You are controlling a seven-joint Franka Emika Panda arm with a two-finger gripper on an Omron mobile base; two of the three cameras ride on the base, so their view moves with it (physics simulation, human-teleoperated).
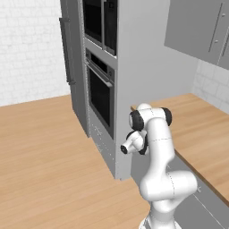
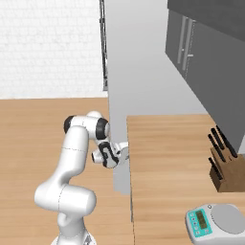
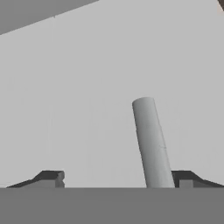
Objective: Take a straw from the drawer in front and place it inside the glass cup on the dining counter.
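Opening stage, judging by the closed look of the drawer [image 3: 87, 109]: facing its light grey front panel at close range, with the tool [image 3: 118, 178] spread wide and pinching nothing. Straddling the small bar handle [image 3: 151, 144], with one dark fingertip [image 3: 51, 177] well to one side of the handle and the other fingertip [image 3: 186, 177] just beside it, so sitting off-centre on the handle. Seen from the left base camera, pointing the tool [image 1: 125, 148] low and forward, below the wood tabletop [image 1: 201, 129] that lies above the handle; from the right base camera, holding the tool [image 2: 123, 152] close under that tabletop's near corner. Straw presumably inside the drawer behind the handle, hidden by the panel; cannot tell its exact lie. To do this step well: shift sideways until the handle sits midway between the fingertips, roll the wrist to square up with the slightly tilted handle, and advance only until the pads reach past the handle without pressing the panel behind it. Then close firmly on the handle and pull straight back, along the drawer's slide, neither lifting nor twisting. Pull far enough to expose the white interior behind the handle, since a narrow gap would likely hamper the later reach for the straw.
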